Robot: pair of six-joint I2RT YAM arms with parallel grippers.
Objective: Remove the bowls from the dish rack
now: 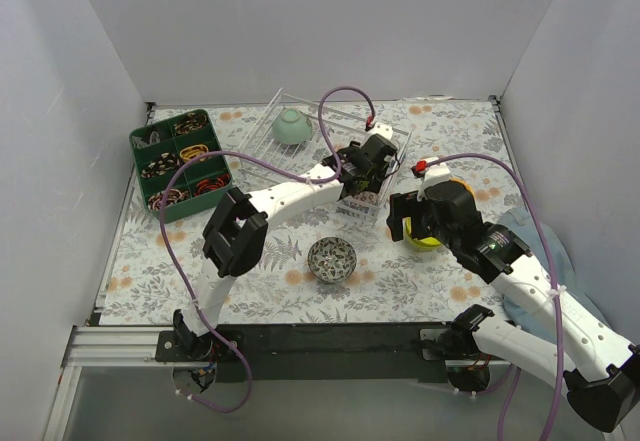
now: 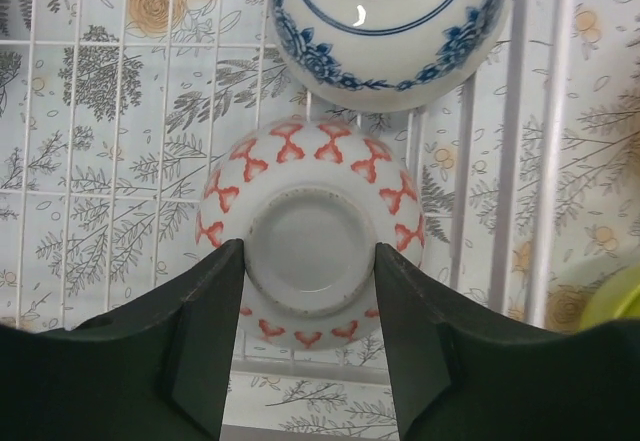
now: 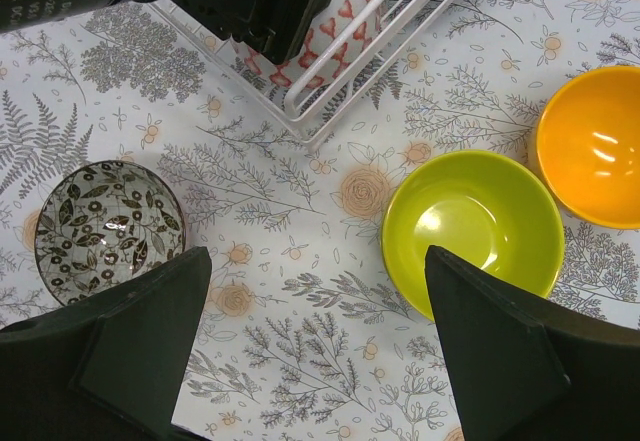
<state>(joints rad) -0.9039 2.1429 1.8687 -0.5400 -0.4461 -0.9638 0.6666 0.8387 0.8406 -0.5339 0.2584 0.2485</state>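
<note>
The floral table (image 1: pixel 250 291) carries the white wire dish rack (image 2: pixel 512 161) at its far middle, with a dark green compartmented tray (image 1: pixel 180 161) to the left. In the rack, the left gripper (image 2: pixel 308 251) is clamped on the foot of an upturned pink-patterned bowl (image 2: pixel 305 176) — a blue-and-white bowl (image 2: pixel 385 31) lies just beyond it, and a pale green bowl (image 1: pixel 292 126) sits toward the far-left end. The right gripper (image 3: pixel 315 261) hangs with its jaws wide and holds nothing. Below it, outside the rack, stand a lime-yellow bowl (image 3: pixel 472 219), an orange bowl (image 3: pixel 592 146) just beside it, and a dark leaf-patterned bowl (image 3: pixel 108 219) — all three upright.
</note>
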